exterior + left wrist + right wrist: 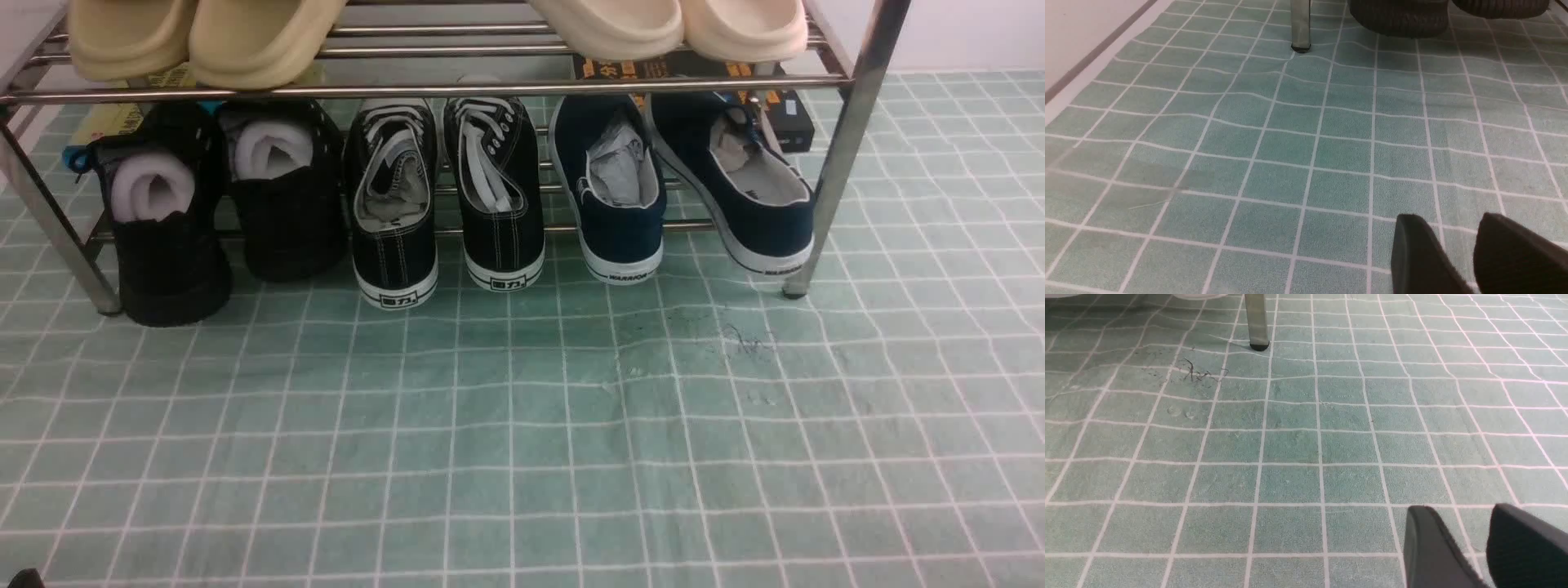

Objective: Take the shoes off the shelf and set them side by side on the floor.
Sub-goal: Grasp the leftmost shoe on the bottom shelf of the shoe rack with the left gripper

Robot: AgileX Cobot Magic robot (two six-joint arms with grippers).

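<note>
Knit shoes (175,261) leaned on chrome shelf (424,88).
Navy sneakers (624,229) read WARRIOR; my left tool (1449,220) and right tool (1461,510) hung spread, empty.

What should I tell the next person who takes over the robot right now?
Left gripper: fingers open, empty, above the floor.
Right gripper: fingers open, empty.
Black shoes: both on the shelf's lower row, at its left end.
Done: nothing yet.
Left to do: lift both shoes off, set them side by side on the floor.
</note>
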